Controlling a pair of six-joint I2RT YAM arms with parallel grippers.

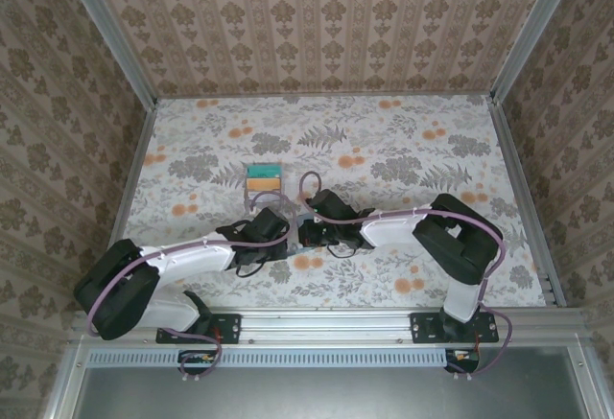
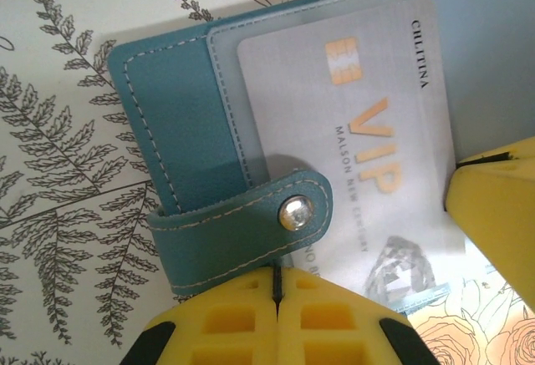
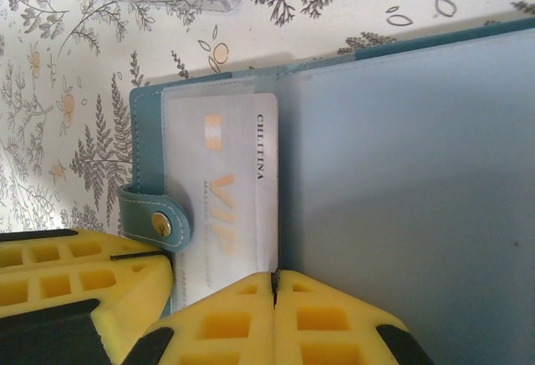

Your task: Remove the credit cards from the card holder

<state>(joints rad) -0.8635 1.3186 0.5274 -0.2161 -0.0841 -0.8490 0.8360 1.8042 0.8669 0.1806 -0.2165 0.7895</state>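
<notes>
**Card holder, open, one silver card in its sleeve — both hands at its edge**

The card holder (image 2: 188,123) lies flat on the table (image 2: 58,64). The left hand (image 2: 276,291) is closed tight at the cover's edge, just by the strap (image 2: 242,215). The right hand (image 3: 274,291) is closed tight at the long side edge of the card (image 3: 238,190). The card's long axis runs past that hand — likely the one to pull. The right hand most likely pinches something; whether the left does cannot be told.

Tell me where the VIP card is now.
Left wrist view, centre: the VIP card sits tucked inside the open card holder, beside its snap strap.
</notes>
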